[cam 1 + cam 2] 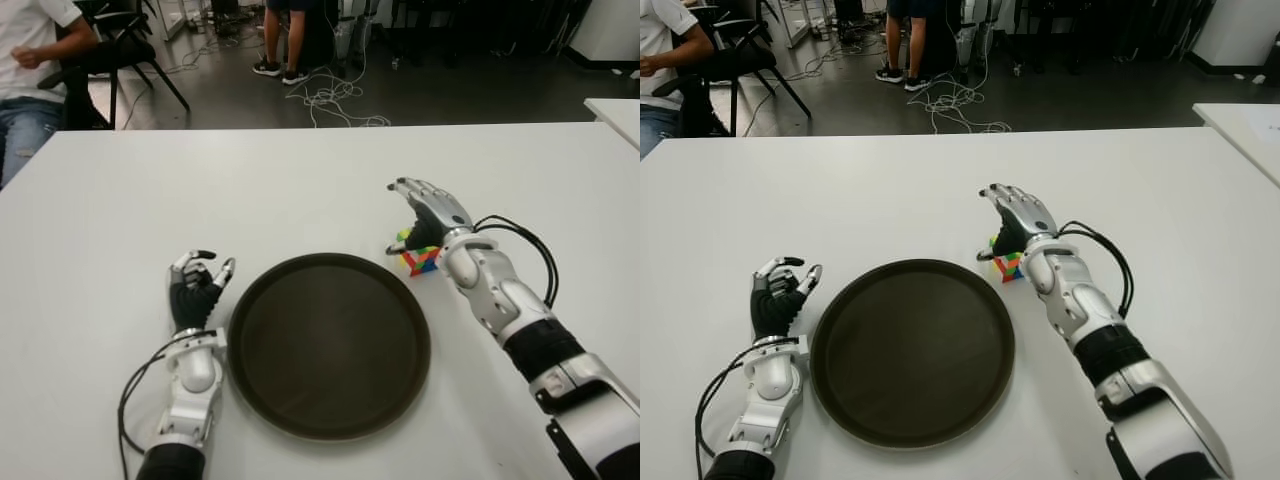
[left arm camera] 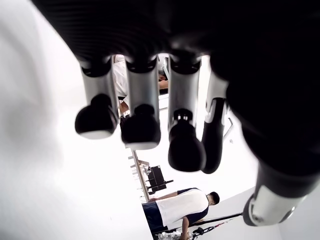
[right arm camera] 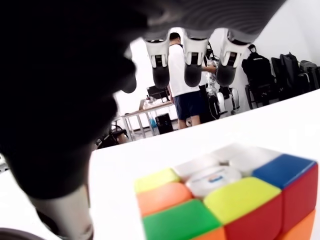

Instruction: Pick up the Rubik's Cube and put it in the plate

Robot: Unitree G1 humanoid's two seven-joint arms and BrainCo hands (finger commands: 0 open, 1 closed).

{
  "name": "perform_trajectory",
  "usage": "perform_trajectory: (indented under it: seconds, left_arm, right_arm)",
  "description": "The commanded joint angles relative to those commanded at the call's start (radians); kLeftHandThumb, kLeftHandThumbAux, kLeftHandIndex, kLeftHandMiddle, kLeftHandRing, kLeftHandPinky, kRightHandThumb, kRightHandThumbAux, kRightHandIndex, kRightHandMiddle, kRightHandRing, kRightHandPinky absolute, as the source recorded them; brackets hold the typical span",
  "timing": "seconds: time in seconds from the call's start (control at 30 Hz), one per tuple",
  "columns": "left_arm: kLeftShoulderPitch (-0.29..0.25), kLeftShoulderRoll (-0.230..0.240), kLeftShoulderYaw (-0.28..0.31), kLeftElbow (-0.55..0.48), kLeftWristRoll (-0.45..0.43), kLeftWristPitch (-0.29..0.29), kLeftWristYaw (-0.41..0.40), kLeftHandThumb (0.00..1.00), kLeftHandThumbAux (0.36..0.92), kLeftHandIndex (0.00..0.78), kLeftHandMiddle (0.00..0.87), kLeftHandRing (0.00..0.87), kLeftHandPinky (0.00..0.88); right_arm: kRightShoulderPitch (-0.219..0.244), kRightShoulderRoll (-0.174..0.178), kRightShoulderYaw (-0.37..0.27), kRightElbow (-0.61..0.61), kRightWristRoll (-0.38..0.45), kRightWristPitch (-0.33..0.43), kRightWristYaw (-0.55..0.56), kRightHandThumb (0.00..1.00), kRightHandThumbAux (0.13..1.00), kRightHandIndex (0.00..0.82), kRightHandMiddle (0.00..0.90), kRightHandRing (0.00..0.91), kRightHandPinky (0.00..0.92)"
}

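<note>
Right hand (image 1: 428, 215): fingers (image 3: 192, 67) extended and spread wide, arched above the Rubik's Cube (image 1: 418, 258) with a clear gap to its top face; nothing grasped. Thumb down beside the cube on the plate side; contact with the cube cannot be told.

Rubik's Cube: multicoloured, on the white worktop (image 1: 300, 190), just beside the far right rim of the plate (image 1: 329, 345), outside it. Partly hidden under the right hand in the eye views; top face with a white centre sticker plain in the right wrist view.

Left hand (image 1: 194, 287): fingers (image 2: 141, 131) loosely curled, holding nothing; shows just to the left of the plate.

Plate: round, dark brown, shallow rim, near the front middle of the worktop between the two hands.

Background: dark floor with loose cables (image 1: 335, 100); a seated person (image 1: 30, 70) at far left; a standing person's legs (image 1: 282, 40) at the far edge of view.
</note>
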Motion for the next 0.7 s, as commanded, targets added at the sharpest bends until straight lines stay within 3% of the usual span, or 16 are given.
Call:
perform_trajectory:
  seconds: [0.3,0.7]
  left_arm:
    - [-0.003,-0.003,0.004,-0.001,-0.004,0.010,0.003,0.717,0.697,0.444,0.814,0.833,0.829]
    - [0.004,-0.010,0.006,-0.031,-0.001,0.035,0.013,0.717,0.697,0.445,0.811,0.832,0.834]
  right_arm:
    - [0.056,-0.026,0.002,-0.121,-0.023,0.044,0.032,0.000,0.849,0.000,0.000,0.000,0.000]
    - [0.097,-0.019,-0.006,-0.190,-0.010,0.098,0.070,0.000,0.845,0.000,0.000,0.000,0.000]
